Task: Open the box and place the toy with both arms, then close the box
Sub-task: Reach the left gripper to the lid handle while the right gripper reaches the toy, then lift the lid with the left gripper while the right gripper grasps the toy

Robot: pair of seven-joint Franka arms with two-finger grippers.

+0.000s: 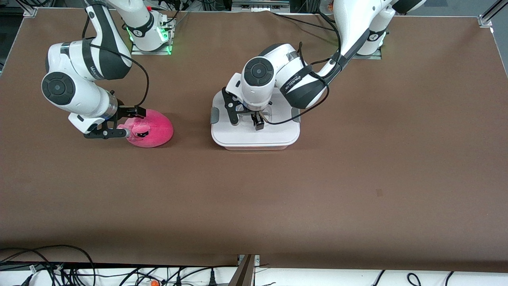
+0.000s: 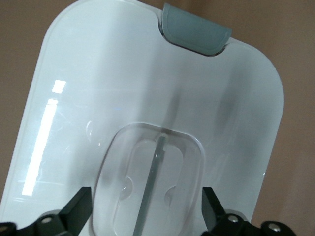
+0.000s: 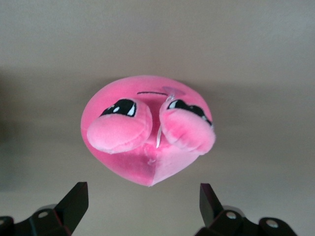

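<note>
The box (image 1: 254,138) sits mid-table with its white lid (image 2: 98,88) on; a grey clip (image 2: 196,34) is at the lid's edge. My left gripper (image 1: 246,119) is open just above the lid, its fingers on either side of the clear recessed handle (image 2: 147,182), and in the left wrist view (image 2: 146,209) it holds nothing. The pink plush toy (image 1: 156,133) lies on the table toward the right arm's end. My right gripper (image 1: 133,124) is open well above the toy (image 3: 147,128), and in the right wrist view (image 3: 142,199) its fingertips are well short of the plush.
The brown table (image 1: 317,198) spreads wide around both objects. Both arm bases stand along the table edge farthest from the front camera. Cables (image 1: 59,270) hang below the table edge nearest the front camera.
</note>
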